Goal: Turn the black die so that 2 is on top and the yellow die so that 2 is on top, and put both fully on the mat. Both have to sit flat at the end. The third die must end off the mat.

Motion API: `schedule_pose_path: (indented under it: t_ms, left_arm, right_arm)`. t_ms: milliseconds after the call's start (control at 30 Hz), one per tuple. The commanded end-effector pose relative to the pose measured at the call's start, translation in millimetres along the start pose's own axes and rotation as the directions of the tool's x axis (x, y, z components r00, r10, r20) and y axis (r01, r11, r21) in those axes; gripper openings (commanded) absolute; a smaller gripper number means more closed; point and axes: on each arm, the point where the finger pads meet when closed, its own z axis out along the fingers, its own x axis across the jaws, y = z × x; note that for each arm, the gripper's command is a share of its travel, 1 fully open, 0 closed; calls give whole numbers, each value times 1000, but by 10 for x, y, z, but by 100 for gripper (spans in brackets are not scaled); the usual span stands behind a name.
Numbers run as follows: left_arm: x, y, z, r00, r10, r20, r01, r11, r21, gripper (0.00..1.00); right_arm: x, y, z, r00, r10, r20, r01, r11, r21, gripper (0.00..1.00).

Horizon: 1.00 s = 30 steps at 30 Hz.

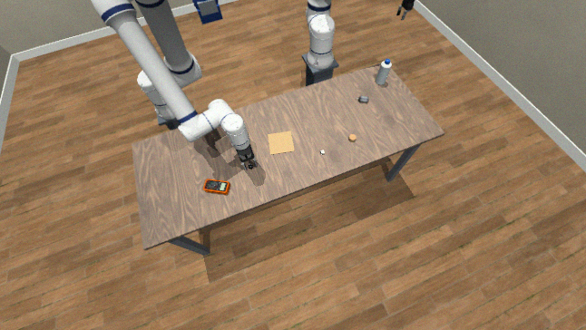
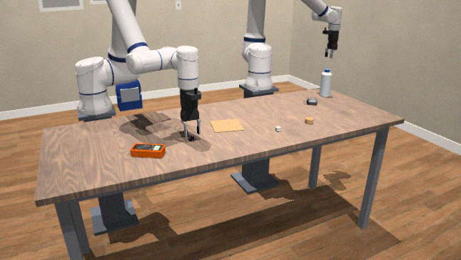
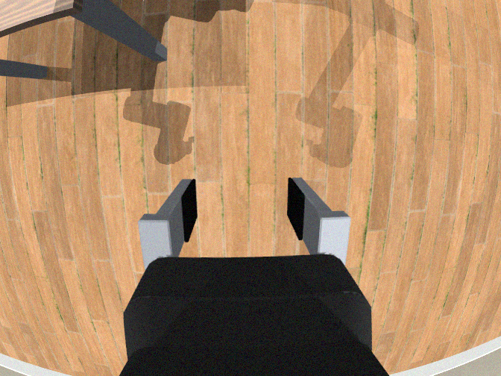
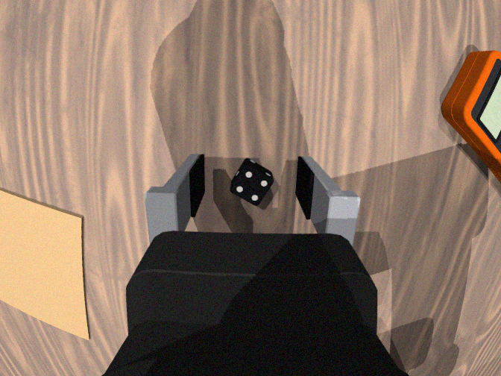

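The black die (image 1: pixel 250 167) (image 2: pixel 191 138) (image 4: pixel 251 182) lies on the table with 4 on top. My right gripper (image 1: pixel 249 165) (image 2: pixel 192 133) (image 4: pixel 250 174) is open, pointing down, one finger on each side of the die; the die's sides are turned at an angle to the finger pads. The yellow die is not visible in any view. The white die (image 1: pixel 322 152) (image 2: pixel 278 128) is on the table, off the mat; its top number is too small to read. The tan mat (image 1: pixel 281 142) (image 2: pixel 227 126) (image 4: pixel 40 259) bears no die. My left gripper (image 1: pixel 401 14) (image 2: pixel 329 54) (image 3: pixel 241 197) is open and empty, high beyond the table.
An orange multimeter (image 1: pixel 216 186) (image 2: pixel 148 151) (image 4: pixel 461 97) lies near the right gripper. A round wooden piece (image 1: pixel 352 138) (image 2: pixel 309 121), a small dark object (image 1: pixel 363 99) (image 2: pixel 312 101) and a bottle (image 1: pixel 383 73) (image 2: pixel 325 85) stand beyond the white die.
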Motion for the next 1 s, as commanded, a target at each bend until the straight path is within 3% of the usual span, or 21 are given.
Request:
schedule_pose_path:
  t_ms: [0,533,967]
  left_arm:
    - [-1,6,-8,1000,0,0,0,1000,-2,100]
    - [-1,6,-8,1000,0,0,0,1000,-2,100]
    - [-1,6,-8,1000,0,0,0,1000,-2,100]
  right_arm:
    - [-2,-6,-9,1000,0,1,0,1000,2,100]
    - [-22,102,-8,1000,0,1,0,1000,2,100]
    - [-157,855,-7,1000,0,1,0,1000,2,100]
